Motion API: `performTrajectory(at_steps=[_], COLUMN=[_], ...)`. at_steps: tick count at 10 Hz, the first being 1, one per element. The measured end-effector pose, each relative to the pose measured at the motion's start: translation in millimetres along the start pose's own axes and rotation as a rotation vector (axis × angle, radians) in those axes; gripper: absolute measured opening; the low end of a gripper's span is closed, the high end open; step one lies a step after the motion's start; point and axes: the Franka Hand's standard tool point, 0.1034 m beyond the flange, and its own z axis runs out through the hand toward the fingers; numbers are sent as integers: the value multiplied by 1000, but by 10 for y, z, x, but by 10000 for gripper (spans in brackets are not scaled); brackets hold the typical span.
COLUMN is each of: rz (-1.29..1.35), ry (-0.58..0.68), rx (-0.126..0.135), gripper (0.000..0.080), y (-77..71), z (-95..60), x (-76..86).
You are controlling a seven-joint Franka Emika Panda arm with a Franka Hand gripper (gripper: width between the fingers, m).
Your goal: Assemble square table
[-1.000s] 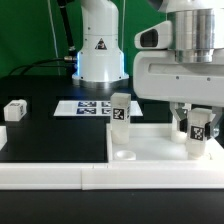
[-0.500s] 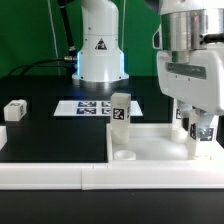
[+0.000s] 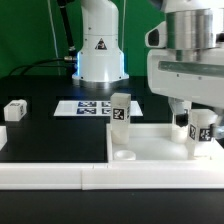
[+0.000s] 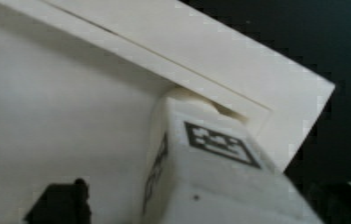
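The square table's white panel (image 3: 160, 143) lies flat at the exterior view's lower right. One white tagged leg (image 3: 120, 110) stands upright in its far-left corner, and an empty round socket (image 3: 124, 156) shows at the near-left corner. My gripper (image 3: 197, 125) straddles a second tagged leg (image 3: 198, 132) that stands upright at the panel's right side. In the wrist view this leg (image 4: 216, 170) rises from the panel (image 4: 65, 110). One dark finger (image 4: 56, 200) stands a little apart from the leg, so the jaws are open around it.
A loose white leg (image 3: 15, 110) lies on the black table at the exterior view's left. The marker board (image 3: 88, 107) lies behind the panel. A long low white rail (image 3: 50, 176) runs along the front. The robot base (image 3: 100, 45) stands at the back.
The gripper has turned about the upright leg, one way and then partly back. The leg stays at the panel's right side. The other parts have not moved.
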Motion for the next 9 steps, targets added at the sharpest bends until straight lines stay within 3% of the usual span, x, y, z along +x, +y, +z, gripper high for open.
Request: performTrajectory(at_steps=[4, 7, 9], rz=[-404, -977, -959], ry=[1, 25, 24], rx=[-1, -27, -28], gripper=[648, 649, 649], y=[-11, -27, -18], z=[4, -41, -31], x=[-21, 23, 26])
